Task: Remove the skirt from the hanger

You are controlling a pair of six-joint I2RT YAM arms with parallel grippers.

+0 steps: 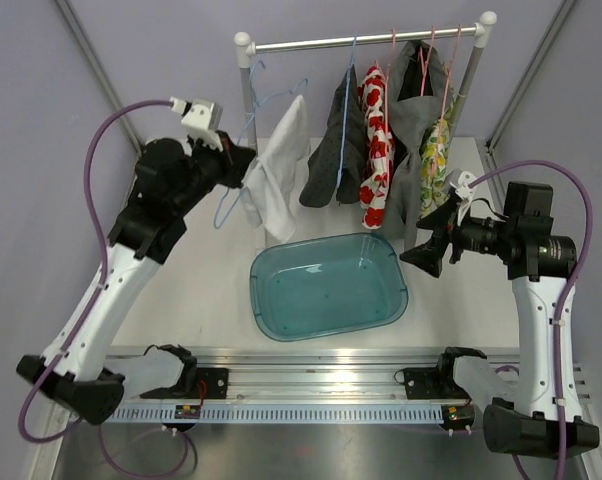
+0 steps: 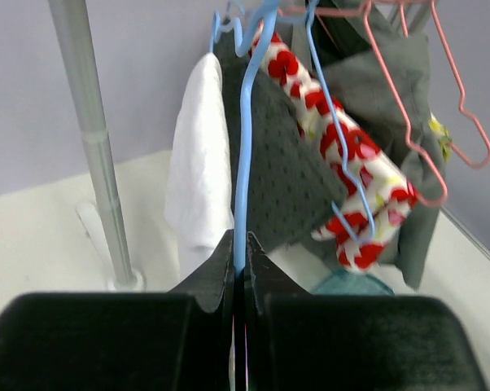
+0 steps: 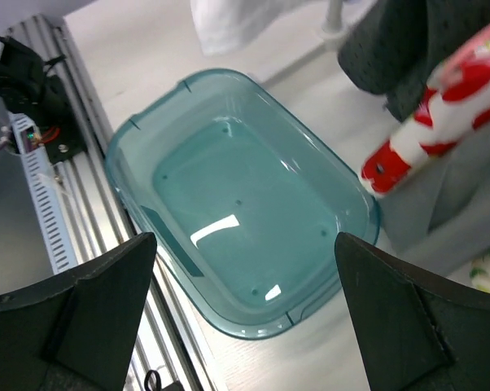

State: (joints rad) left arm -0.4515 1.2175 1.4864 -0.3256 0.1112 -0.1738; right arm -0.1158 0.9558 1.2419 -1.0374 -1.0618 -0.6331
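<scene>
A white skirt [image 1: 281, 165] hangs from a light blue wire hanger [image 1: 228, 208] at the left end of the clothes rack. My left gripper [image 1: 243, 165] is right beside it. In the left wrist view this gripper [image 2: 243, 244] is shut on the blue hanger [image 2: 245, 163] wire, and the white skirt [image 2: 198, 163] drapes just left of the wire. My right gripper [image 1: 426, 250] is at the right of the table, apart from the clothes. From its wrist camera it [image 3: 245, 244] stands open and empty above the tub.
A teal plastic tub [image 1: 256, 290] sits mid-table in front of the rack. The rack's rod [image 1: 366, 40] also carries a dark dotted garment [image 1: 333, 150], a red-and-white floral one [image 1: 378, 140], a grey one [image 1: 416, 110] and a yellow floral one [image 1: 434, 160]. A rack post [image 2: 98, 163] stands left of the skirt.
</scene>
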